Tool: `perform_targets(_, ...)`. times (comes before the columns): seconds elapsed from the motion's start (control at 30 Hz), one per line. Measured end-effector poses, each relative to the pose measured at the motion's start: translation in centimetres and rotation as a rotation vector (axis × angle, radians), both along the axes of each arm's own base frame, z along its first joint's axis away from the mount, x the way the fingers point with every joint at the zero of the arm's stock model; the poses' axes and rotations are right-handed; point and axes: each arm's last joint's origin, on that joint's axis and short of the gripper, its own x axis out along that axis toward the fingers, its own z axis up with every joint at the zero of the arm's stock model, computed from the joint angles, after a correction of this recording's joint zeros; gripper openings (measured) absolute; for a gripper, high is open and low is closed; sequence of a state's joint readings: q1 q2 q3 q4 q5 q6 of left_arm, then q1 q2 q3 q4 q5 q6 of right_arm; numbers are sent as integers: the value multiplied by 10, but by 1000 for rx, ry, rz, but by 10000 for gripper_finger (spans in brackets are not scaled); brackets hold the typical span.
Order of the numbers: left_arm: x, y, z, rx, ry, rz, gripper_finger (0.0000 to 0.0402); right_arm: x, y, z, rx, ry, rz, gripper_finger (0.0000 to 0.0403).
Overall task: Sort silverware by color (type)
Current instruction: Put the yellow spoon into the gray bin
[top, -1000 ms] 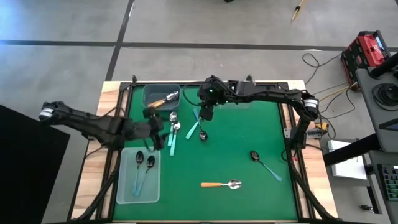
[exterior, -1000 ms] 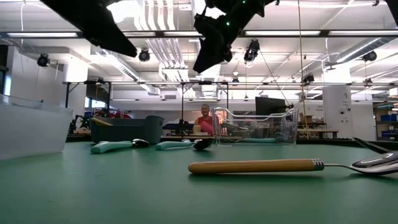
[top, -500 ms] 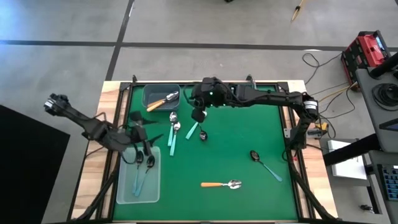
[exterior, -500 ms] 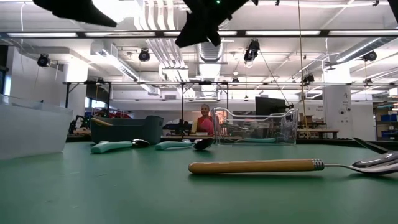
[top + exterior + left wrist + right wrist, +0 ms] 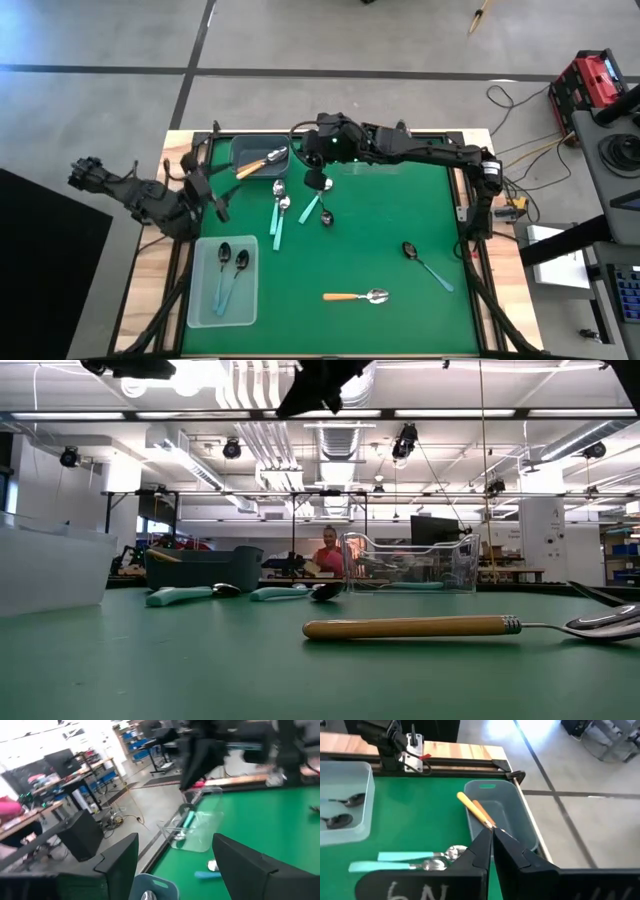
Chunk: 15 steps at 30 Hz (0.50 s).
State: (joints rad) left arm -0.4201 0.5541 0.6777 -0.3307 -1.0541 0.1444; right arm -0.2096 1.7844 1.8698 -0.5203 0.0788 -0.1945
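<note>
Sorting approx. half done. Clear bin [image 5: 199,300], lower left of high view, has 2 dark-bowl spoons [image 5: 232,262] w/ light-blue handles. Grey bin [image 5: 240,150], upper left, has orange-handled spoons [image 5: 262,160] leaning over its rim. A third clear tray shows behind the right arm, top centre, contents unclear.

Left on the table [image 5: 380,230]: 4 teal-handled spoons [image 5: 278,215] close together just below & right of the grey bin, 1 orange-handled spoon [image 5: 357,296] lower centre, 1 dark-bowl spoon [image 5: 424,260] right of centre.

Right gripper [image 5: 317,182] hangs above the teal group, fingers closed & empty. Left gripper [image 5: 208,190] is at the table's left edge betw. the 2 bins, fingers open, empty.

Room: right half & lower centre of the table wide open, orange-handled stray well apart from the edges. Tight spot is the teal cluster, near the grey bin wall & both arms.
</note>
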Motion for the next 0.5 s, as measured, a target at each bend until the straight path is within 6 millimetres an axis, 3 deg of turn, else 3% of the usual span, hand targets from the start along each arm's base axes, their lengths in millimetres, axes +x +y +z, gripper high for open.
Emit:
perform_targets(0.27, 13, 26, 14, -79, -23, 15, 201, -10, -1, 30, -73, 20, 36, 9)
perform_targets(0.5, 34, 74, 1, -201, 64, 21, 173, -13, -6, 32, -96, 45, 41, 9)
